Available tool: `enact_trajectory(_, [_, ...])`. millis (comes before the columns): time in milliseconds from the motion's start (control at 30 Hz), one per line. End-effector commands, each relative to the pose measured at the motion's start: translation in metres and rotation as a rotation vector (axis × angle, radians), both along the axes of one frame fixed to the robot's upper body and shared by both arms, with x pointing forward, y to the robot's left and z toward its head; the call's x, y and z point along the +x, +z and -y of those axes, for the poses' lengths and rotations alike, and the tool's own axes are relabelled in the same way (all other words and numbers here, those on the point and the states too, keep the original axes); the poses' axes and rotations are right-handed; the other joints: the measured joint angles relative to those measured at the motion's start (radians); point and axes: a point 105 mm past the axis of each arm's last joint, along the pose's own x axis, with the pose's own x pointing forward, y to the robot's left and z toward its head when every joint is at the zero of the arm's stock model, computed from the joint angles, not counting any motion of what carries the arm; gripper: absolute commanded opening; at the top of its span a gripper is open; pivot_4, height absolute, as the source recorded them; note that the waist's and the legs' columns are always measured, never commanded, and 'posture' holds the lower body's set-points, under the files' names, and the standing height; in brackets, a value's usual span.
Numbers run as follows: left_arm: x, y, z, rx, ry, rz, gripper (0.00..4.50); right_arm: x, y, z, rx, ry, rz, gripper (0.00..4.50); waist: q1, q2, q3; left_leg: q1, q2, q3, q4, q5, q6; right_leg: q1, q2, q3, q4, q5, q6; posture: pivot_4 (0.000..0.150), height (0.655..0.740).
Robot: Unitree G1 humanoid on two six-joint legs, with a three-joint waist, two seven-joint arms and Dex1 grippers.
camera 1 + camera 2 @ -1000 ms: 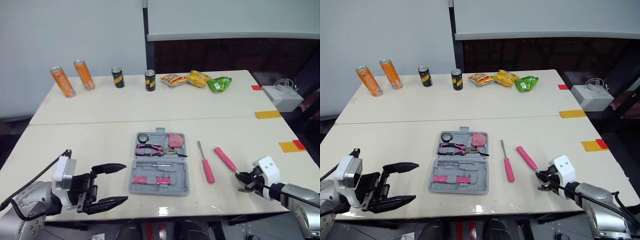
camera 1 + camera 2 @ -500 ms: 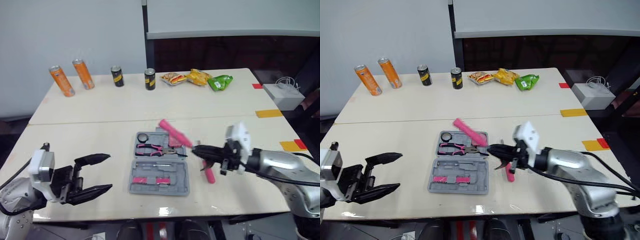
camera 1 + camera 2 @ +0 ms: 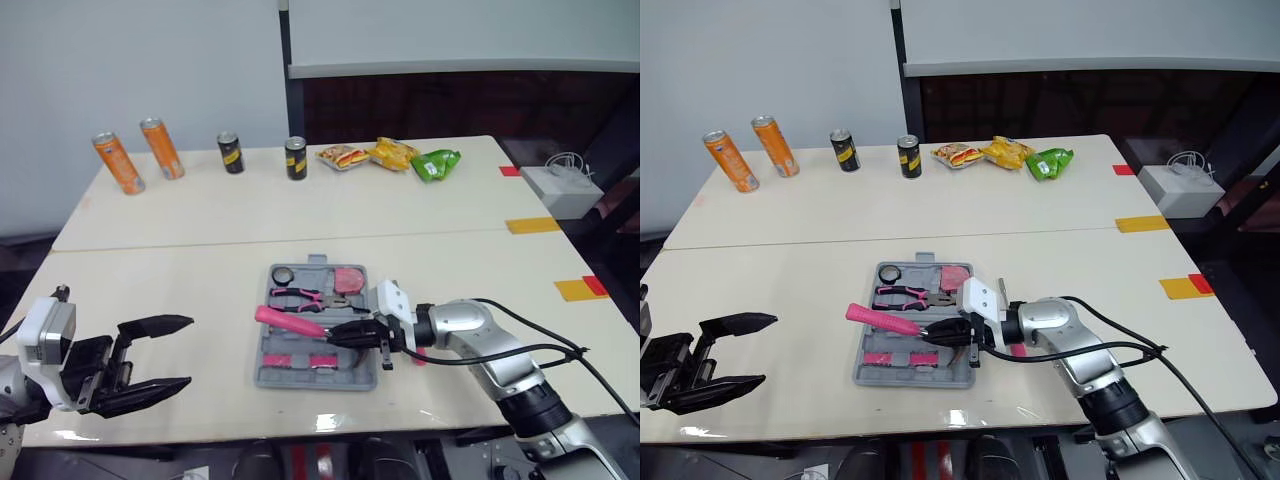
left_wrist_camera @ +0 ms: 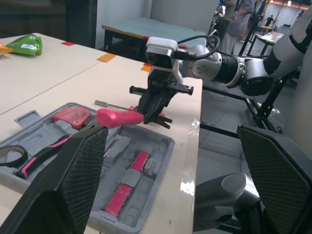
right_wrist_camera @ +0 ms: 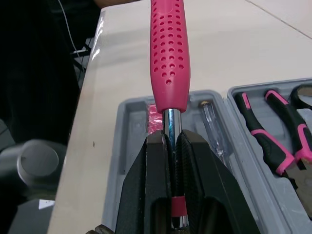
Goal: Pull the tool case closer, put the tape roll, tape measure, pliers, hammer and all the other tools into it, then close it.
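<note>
The grey tool case (image 3: 270, 372) lies open at the front middle of the table. It holds the tape roll (image 3: 283, 276), the pink tape measure (image 3: 348, 277) and the pliers (image 3: 305, 297). My right gripper (image 3: 337, 334) is shut on the metal shaft of the hammer (image 5: 170, 131). The hammer's pink handle (image 3: 289, 320) points left, low over the case's front half. A pink screwdriver (image 3: 1002, 291) lies just right of the case, partly hidden by my right arm. My left gripper (image 3: 188, 351) hovers open with nothing in it at the front left, well apart from the case.
Two orange cans (image 3: 110, 163) and two dark cans (image 3: 230, 153) stand along the back left. Snack packets (image 3: 390, 155) lie at the back middle. A white box (image 3: 570, 190) sits off the right side, and yellow tape marks (image 3: 533, 225) lie on the right edge.
My right gripper lifted the hammer from the table's right side and carried it left, then lowered it over the case. My left gripper drew back to the left.
</note>
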Motion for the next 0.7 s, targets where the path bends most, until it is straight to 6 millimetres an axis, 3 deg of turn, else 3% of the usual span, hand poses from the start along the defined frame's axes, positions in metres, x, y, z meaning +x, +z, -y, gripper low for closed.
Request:
enact_trajectory(33, [-0.005,0.006,-0.007,0.031,-0.004,0.027,4.50,0.006,0.008,-0.010,0.018,0.056,0.085,0.02,-0.001,0.000,0.000,0.000,0.000,0.000,0.000,0.000,0.000,0.000,0.000,0.000,0.000,0.000,0.000,0.150,0.7400])
enact_trajectory(367, [-0.008,0.002,-0.019,0.056,0.038,0.015,4.50,0.008,-0.014,-0.015,-0.015,0.088,0.086,0.02,0.002,-0.001,0.000,0.001,0.000,0.000,0.002,0.002,0.003,0.000,0.000,0.000,0.000,0.000,-0.001,0.150,0.7400])
enact_trajectory(467, [-0.010,-0.001,-0.021,0.063,0.045,0.008,4.50,0.011,-0.013,-0.015,-0.075,0.073,0.097,0.02,0.002,-0.001,0.000,0.001,0.001,0.000,0.002,0.002,0.003,0.000,0.000,0.000,0.001,0.001,-0.001,0.150,0.7400])
enact_trajectory(600, [-0.009,-0.003,-0.022,0.064,0.052,0.002,4.50,0.015,0.009,-0.022,-0.097,0.059,0.128,0.02,0.000,-0.001,0.000,0.001,0.001,0.000,0.002,0.002,0.002,0.000,0.000,0.000,0.002,0.001,-0.002,0.150,0.7400])
enact_trajectory(700, [-0.009,-0.005,-0.020,0.061,0.048,0.001,4.50,0.014,0.002,-0.025,-0.117,0.060,0.110,0.02,0.001,-0.003,0.000,0.002,0.001,0.000,0.002,0.002,0.001,0.000,0.001,0.000,0.003,0.001,-0.002,0.150,0.7400])
